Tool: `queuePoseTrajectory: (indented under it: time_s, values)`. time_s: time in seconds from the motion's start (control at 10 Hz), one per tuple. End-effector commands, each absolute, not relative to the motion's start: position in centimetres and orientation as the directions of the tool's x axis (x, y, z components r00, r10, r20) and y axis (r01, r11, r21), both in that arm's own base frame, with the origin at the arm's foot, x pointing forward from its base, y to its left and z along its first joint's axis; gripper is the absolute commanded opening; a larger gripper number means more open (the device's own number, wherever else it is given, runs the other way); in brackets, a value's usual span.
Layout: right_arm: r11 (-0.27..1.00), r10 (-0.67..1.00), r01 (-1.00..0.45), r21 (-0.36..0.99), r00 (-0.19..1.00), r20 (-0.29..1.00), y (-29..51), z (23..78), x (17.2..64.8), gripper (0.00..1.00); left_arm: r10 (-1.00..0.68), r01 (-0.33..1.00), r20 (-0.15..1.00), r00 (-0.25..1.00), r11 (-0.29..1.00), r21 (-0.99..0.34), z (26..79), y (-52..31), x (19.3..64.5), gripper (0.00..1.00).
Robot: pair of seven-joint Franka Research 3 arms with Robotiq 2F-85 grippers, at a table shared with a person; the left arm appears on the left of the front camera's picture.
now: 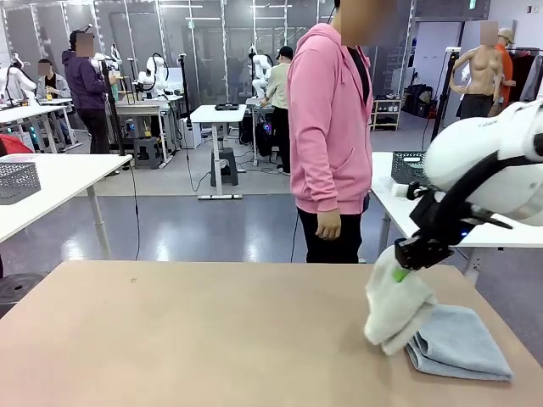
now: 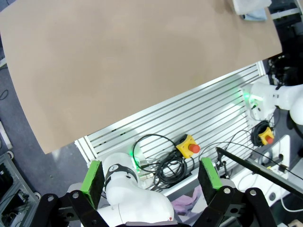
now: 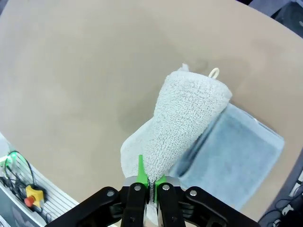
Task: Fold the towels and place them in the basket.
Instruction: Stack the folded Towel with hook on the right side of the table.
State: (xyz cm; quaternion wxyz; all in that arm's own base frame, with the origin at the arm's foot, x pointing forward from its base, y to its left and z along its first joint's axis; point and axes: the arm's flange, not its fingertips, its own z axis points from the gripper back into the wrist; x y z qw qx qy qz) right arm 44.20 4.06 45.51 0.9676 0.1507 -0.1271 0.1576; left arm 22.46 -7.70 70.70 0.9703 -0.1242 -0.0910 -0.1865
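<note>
Towels first: no label or print on either can be read; the cream towel (image 3: 182, 127) shows just a small loop at its 1 o'clock corner in my right wrist view. My left gripper (image 2: 150, 175) hangs back over the robot base and cables with its pads (image 2: 93, 176) wide apart, holding nothing; from there the table (image 2: 132, 71) spreads above it and both towels sit far off at 1 o'clock. In the front view my right gripper (image 1: 405, 264) is over the table's right side, at about 4 o'clock from the person (image 1: 329, 127) in pink. Its jaws are pinched together on the top edge of the cream towel, which hangs bunched below them, its lower end touching the blue towel (image 1: 458, 341). That one lies folded flat on the table at 5 o'clock of my right gripper.
</note>
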Motion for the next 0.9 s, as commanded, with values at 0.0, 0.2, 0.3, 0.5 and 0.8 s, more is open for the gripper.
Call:
queuePoseTrajectory:
  time_s: [0.0, 0.2, 0.3, 0.5, 0.8]
  values:
    - [0.888, 0.318, -0.389, 0.246, 0.905, 0.281, 1.5, 45.5, 43.9, 0.06, -0.356, 0.401, 0.225, 0.907, 0.892, -0.208, 70.6, -7.7, 22.3, 1.0]
    - [0.897, 0.304, -0.362, 0.254, 0.922, 0.24, -1.5, 44.5, 43.3, 0.06, -0.356, 0.401, 0.225, 0.907, 0.892, -0.208, 70.6, -7.7, 22.3, 1.0]
    - [0.922, 0.283, -0.329, 0.204, 0.933, 0.223, -2.9, 43.7, 43.2, 0.06, -0.356, 0.401, 0.225, 0.907, 0.892, -0.208, 70.6, -7.7, 22.3, 1.0]
    - [0.957, 0.22, -0.253, 0.14, 0.952, 0.215, -5.0, 41.3, 43.9, 0.06, -0.356, 0.401, 0.225, 0.907, 0.892, -0.208, 70.6, -7.7, 22.3, 1.0]
    - [0.987, 0.122, -0.136, 0.085, 0.98, 0.156, -6.2, 37.0, 45.1, 0.3, -0.356, 0.401, 0.225, 0.907, 0.892, -0.208, 70.6, -7.7, 22.3, 1.0]
